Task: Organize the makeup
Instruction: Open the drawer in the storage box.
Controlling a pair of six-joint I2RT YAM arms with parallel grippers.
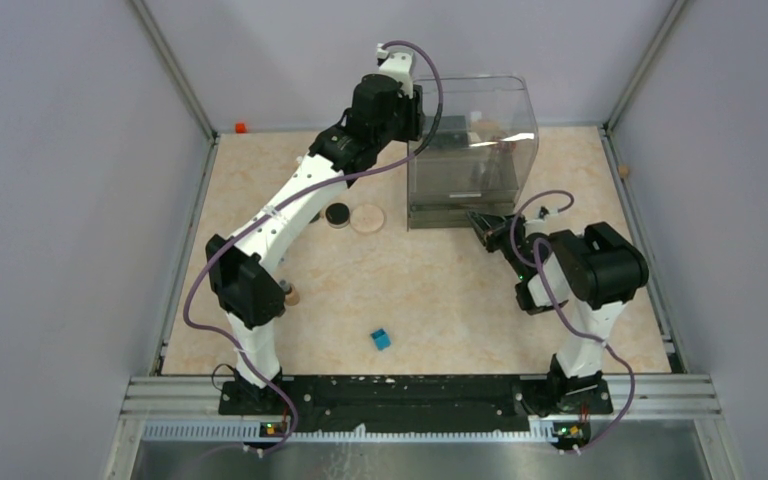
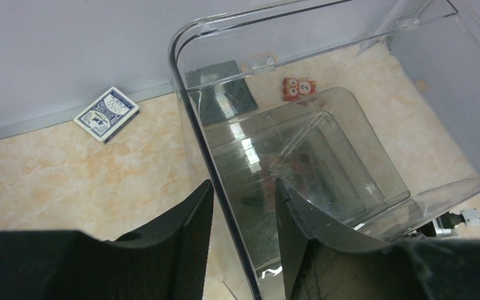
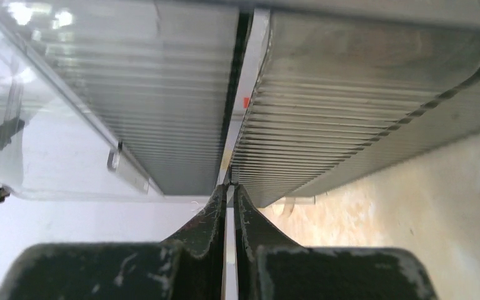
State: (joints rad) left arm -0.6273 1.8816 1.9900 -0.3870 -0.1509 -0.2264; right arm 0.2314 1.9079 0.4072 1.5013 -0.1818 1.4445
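1. The left gripper (image 2: pixel 244 184) stands about half-open astride the 9 o'clock wall of the clear organizer (image 1: pixel 505 105). Its outer finger is just beside the wall, while its inner finger shows through the plastic with a gap to it.
2. The right gripper (image 3: pixel 229 189) is closed tight, tips at the seam between two ribbed clear fronts on the organizer's near face. Whether a thin lip is pinched there cannot be told.
3. The organizer sits at 1 o'clock on the tabletop (image 1: pixel 440 290).
4. The black round compact (image 1: pixel 337 214) and beige round disc (image 1: pixel 367 217) lie side by side at 10 o'clock, clear of both grippers.
5. The dark square palette (image 2: pixel 219 94) and pinkish checkered palette (image 2: pixel 298 87) show through the clear walls; inside or behind, I cannot tell.
6. A blue cube (image 1: pixel 380 339) lies at 6 o'clock.
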